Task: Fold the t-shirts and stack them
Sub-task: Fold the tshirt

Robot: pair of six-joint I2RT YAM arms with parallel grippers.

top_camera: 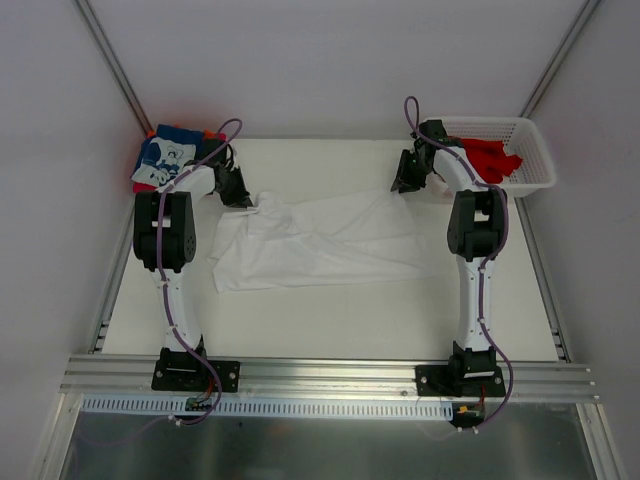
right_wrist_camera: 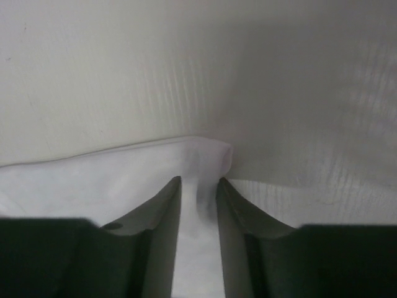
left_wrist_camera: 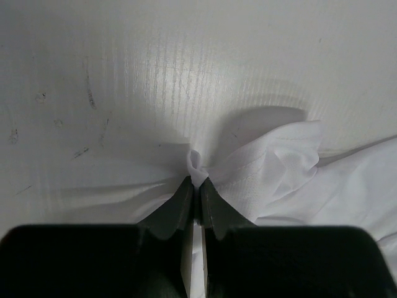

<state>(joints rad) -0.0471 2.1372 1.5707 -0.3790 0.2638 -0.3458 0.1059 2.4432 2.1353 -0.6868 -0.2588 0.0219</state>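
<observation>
A plain white t-shirt [top_camera: 320, 245] lies spread and wrinkled across the middle of the table. My left gripper [top_camera: 243, 203] is at its far left corner, shut on a small pinch of the white cloth [left_wrist_camera: 273, 161], which pokes out above the gripper [left_wrist_camera: 198, 183]. My right gripper [top_camera: 405, 187] is at the shirt's far right corner. Its jaws [right_wrist_camera: 198, 181] stand a little apart astride the white cloth [right_wrist_camera: 111, 180], which fills the gap between them. Folded t-shirts, blue with a white print on top [top_camera: 165, 158], sit stacked at the far left corner.
A white lattice basket [top_camera: 535, 160] stands at the far right with red t-shirts [top_camera: 495, 158] inside, just behind the right arm. Grey walls close in the table on the left, right and back. The arm bases sit on a metal rail [top_camera: 330, 375] at the near edge.
</observation>
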